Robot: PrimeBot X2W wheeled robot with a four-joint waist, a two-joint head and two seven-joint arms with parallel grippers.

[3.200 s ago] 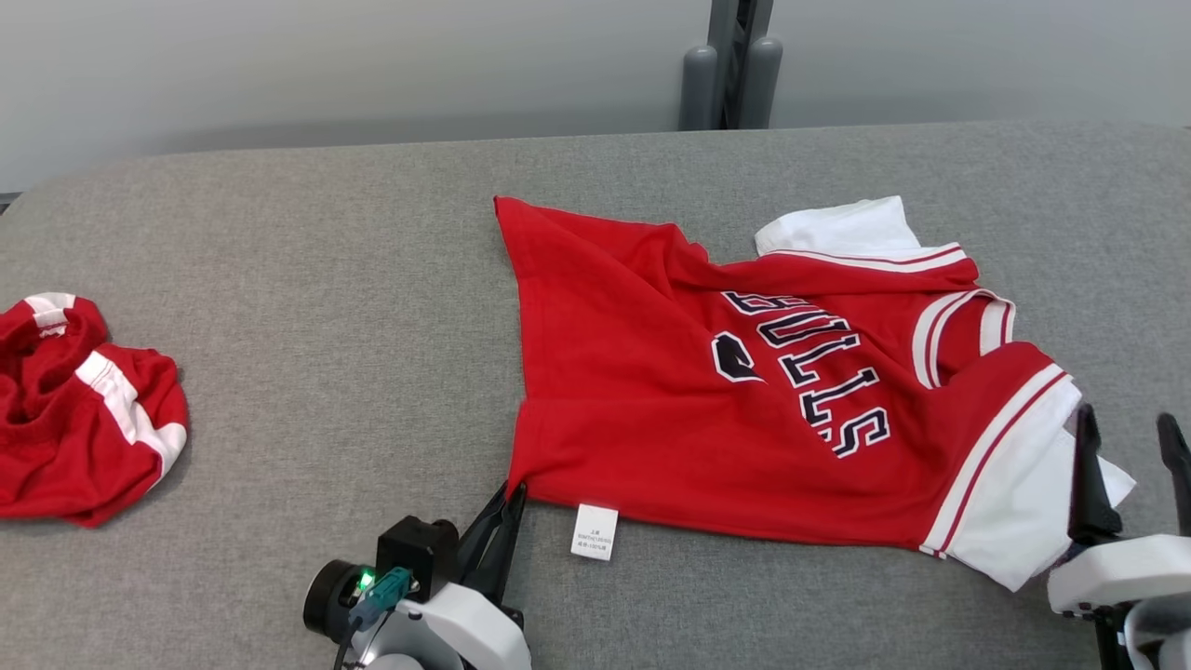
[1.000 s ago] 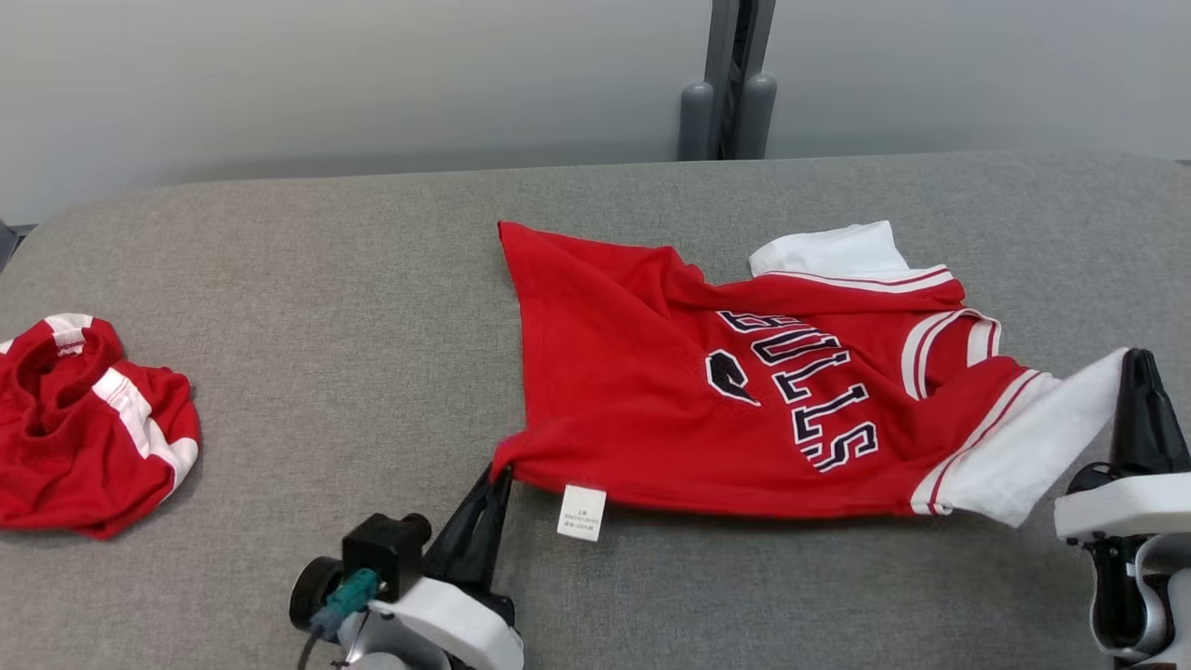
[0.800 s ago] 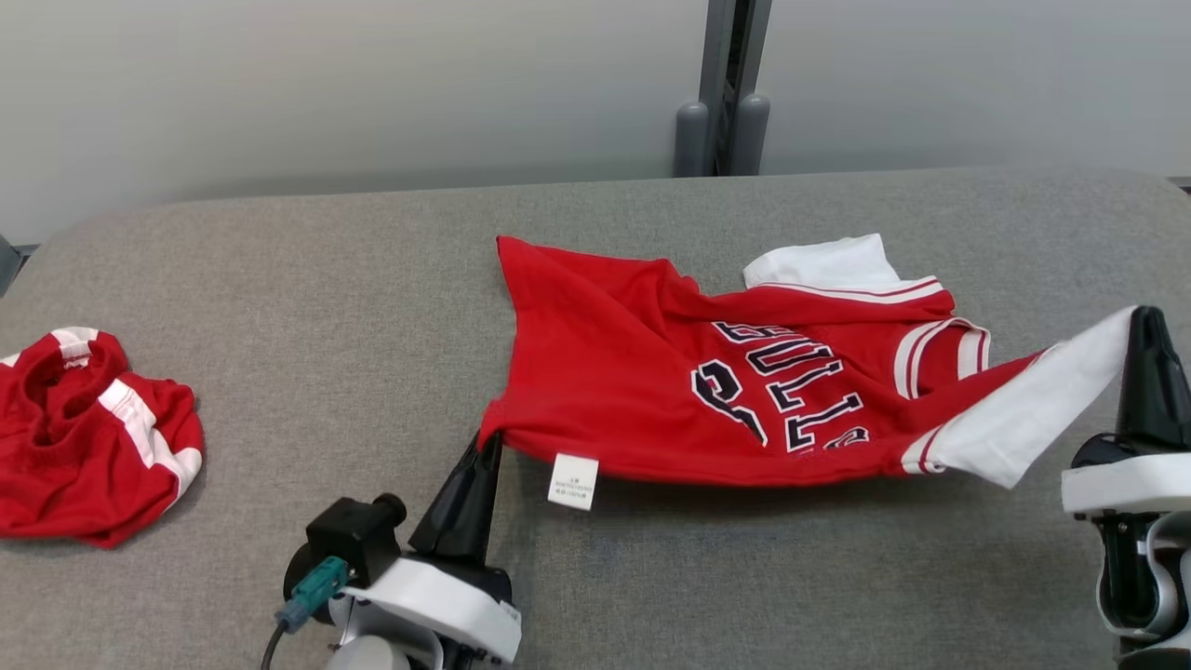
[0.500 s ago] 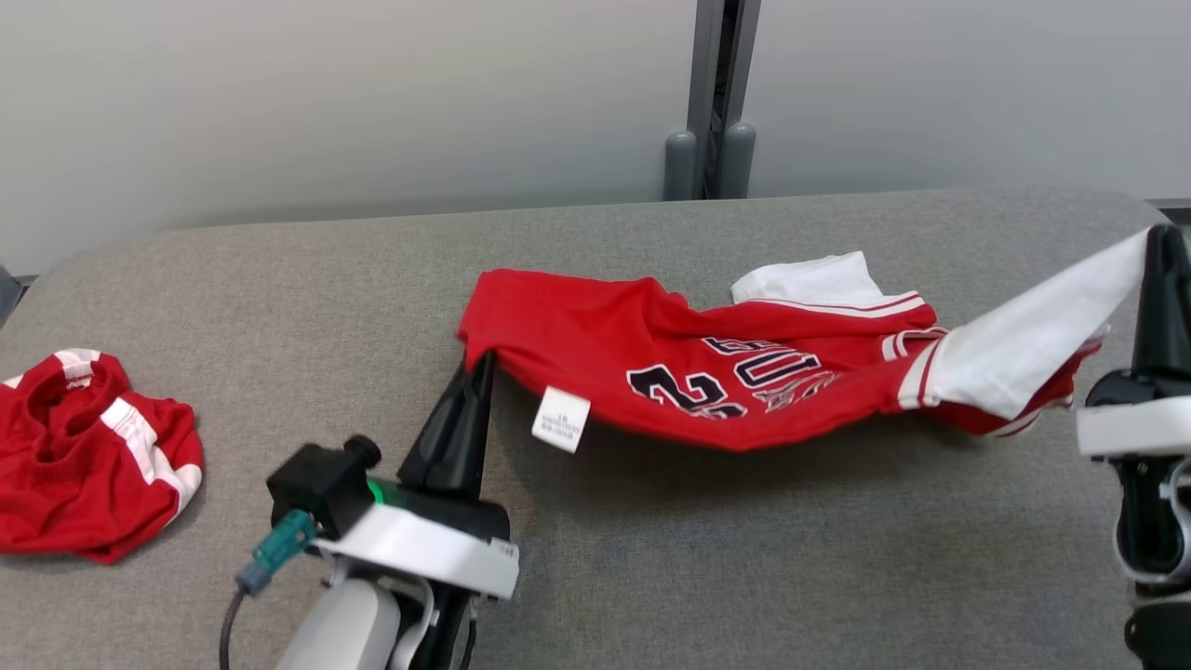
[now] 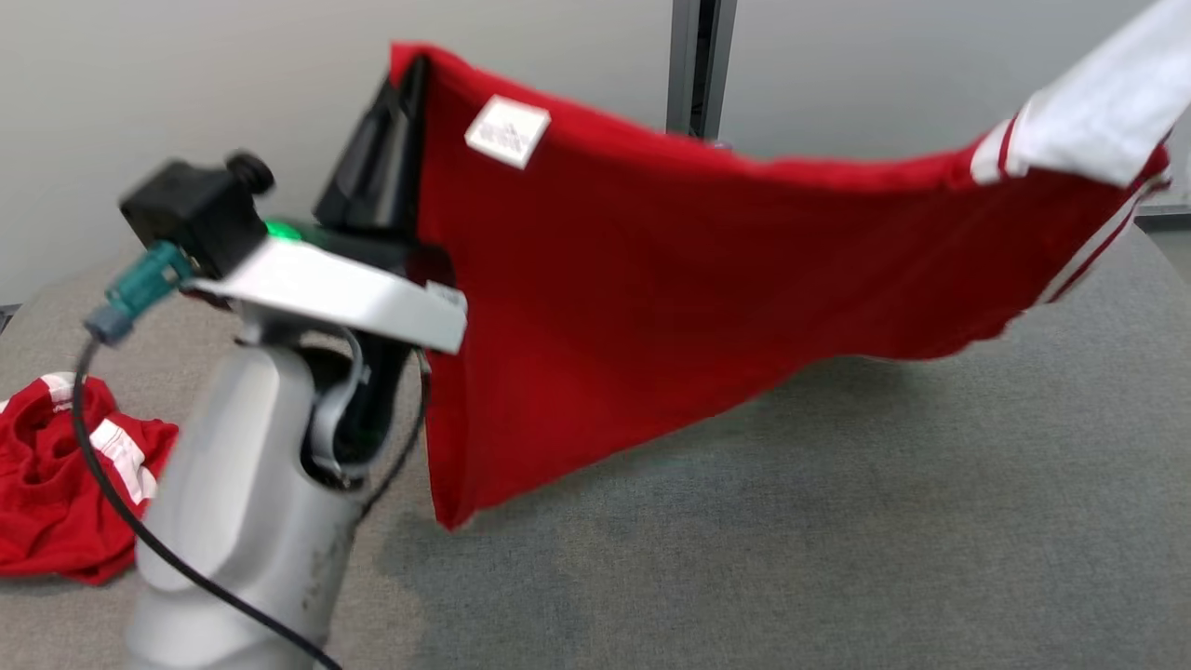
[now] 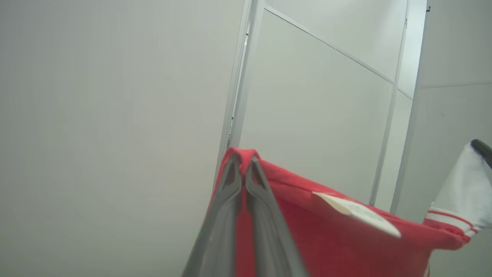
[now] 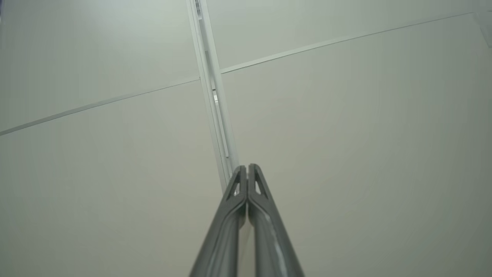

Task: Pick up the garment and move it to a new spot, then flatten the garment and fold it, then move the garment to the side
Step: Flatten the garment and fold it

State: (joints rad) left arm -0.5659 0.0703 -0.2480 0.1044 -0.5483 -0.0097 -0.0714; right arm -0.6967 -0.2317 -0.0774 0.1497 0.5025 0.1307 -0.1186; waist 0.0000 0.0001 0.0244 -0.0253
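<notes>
My left pincer (image 5: 414, 74), held high, clamps a corner of the red jersey (image 5: 651, 261), which hangs stretched toward its white sleeve (image 5: 1107, 102) at upper right. A white label (image 5: 507, 131) sits beside the grip. Another red garment (image 5: 56, 493) lies crumpled on the grey counter (image 5: 837, 521), lower left.

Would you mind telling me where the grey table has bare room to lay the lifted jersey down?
Bare: the grey table below and to the right of the hanging red jersey. Crowded: the left, where a crumpled red garment lies beside the left arm.
</notes>
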